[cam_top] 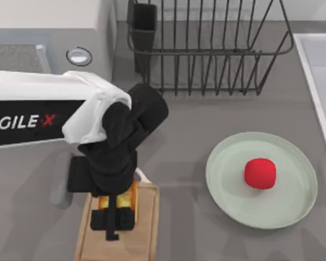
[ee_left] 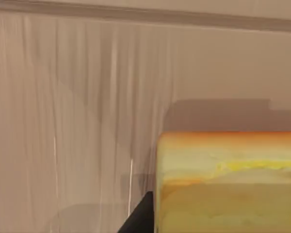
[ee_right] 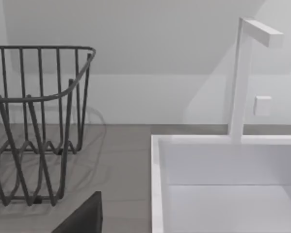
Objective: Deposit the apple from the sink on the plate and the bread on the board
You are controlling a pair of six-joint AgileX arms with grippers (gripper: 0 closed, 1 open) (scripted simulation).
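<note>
Grey countertop (cam_top: 195, 125), plate (cam_top: 228, 187), board (cam_top: 144, 228), wire rack (cam_top: 206, 49)

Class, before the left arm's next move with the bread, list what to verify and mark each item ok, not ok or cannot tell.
1. Apple on plate: ok.
2. Bread over board: ok.
3. Bread resting on the board: cannot tell.
4. Left gripper at the bread: ok; grip cannot tell.
5. Sink with no food left in view: ok.
6. Rack away from the left arm: ok.

Even soft light; faint shadows; left wrist view blurred.
</note>
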